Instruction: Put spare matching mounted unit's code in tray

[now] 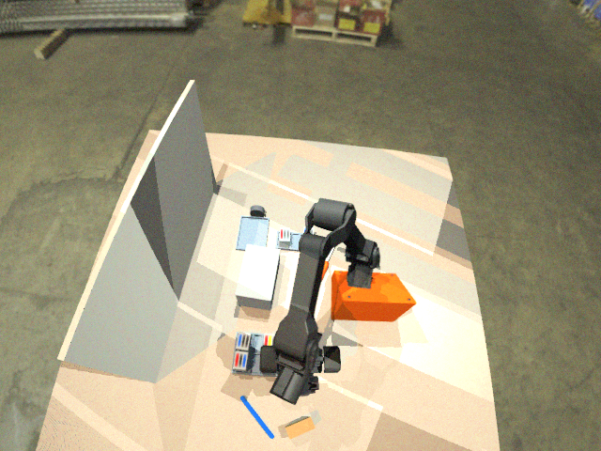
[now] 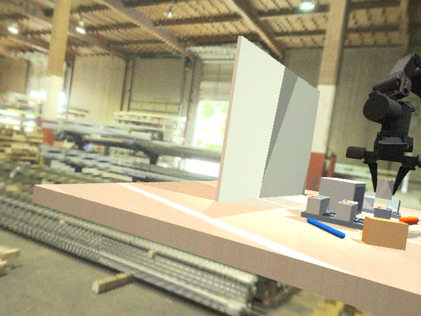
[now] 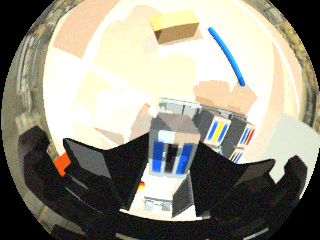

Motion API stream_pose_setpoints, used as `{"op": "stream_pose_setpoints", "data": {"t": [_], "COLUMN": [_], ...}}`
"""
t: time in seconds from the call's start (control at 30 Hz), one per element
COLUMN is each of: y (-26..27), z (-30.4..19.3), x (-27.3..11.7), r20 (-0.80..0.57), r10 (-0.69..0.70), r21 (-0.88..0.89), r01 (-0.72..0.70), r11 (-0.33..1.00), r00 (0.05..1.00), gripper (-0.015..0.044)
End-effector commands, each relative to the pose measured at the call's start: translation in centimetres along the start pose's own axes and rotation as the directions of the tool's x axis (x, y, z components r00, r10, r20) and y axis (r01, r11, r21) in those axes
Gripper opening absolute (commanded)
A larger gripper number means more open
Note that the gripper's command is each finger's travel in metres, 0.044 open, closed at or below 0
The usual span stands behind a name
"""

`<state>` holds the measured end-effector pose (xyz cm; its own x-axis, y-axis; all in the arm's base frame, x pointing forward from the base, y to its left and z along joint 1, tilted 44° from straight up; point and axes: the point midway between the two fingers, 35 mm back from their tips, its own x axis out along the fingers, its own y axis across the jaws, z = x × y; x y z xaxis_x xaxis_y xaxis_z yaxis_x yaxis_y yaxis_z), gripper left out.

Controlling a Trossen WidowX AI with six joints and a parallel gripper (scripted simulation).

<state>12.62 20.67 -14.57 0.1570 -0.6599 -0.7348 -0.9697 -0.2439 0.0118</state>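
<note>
My gripper (image 2: 385,191) (image 3: 171,136) is shut on a grey spare unit with blue, black and blue stripes, held above the rack; the arm hides it in the top view. The rack (image 1: 255,343) (image 2: 331,218) holds a blue-and-dark-striped unit (image 1: 241,341), a red-and-blue-striped unit (image 1: 240,360) and a unit with yellow in its stripes (image 1: 268,339) (image 3: 218,129). A flat light-blue tray (image 1: 252,233) lies at the back left. Beside it a small unit with red and dark stripes (image 1: 284,236) sits on a blue-grey base, partly behind the arm. I cannot read any back code.
A white-topped box (image 1: 259,272) (image 2: 335,190) stands between rack and tray. A tall grey panel (image 1: 181,209) (image 2: 251,135) stands left. A large orange box (image 1: 371,308) is right. A blue rod (image 1: 256,417) (image 3: 228,57) and tan block (image 1: 300,427) (image 2: 384,232) lie in front.
</note>
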Motion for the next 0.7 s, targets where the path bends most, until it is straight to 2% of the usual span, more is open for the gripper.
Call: {"op": "stream_pose_setpoints", "data": {"t": [0.0, 0.13, 0.57, 0.67], "y": [0.1, 0.0, 0.1, 0.2], "z": [-0.1, -0.1, 0.7, 0.7], "x": [-0.7, -0.7, -7.7, -8.1], "r20": [-0.001, -0.003, 0.001, 0.001], "r10": [0.006, 0.004, 0.007, 0.008], "r21": [0.005, 0.001, 0.004, 0.004], "r01": [-0.006, -0.004, -0.008, -0.008], "r11": [1.0, 1.0, 1.0, 1.0], "r00": [1.0, 1.0, 1.0, 1.0], "gripper": [0.0, 0.0, 0.0, 0.0]}}
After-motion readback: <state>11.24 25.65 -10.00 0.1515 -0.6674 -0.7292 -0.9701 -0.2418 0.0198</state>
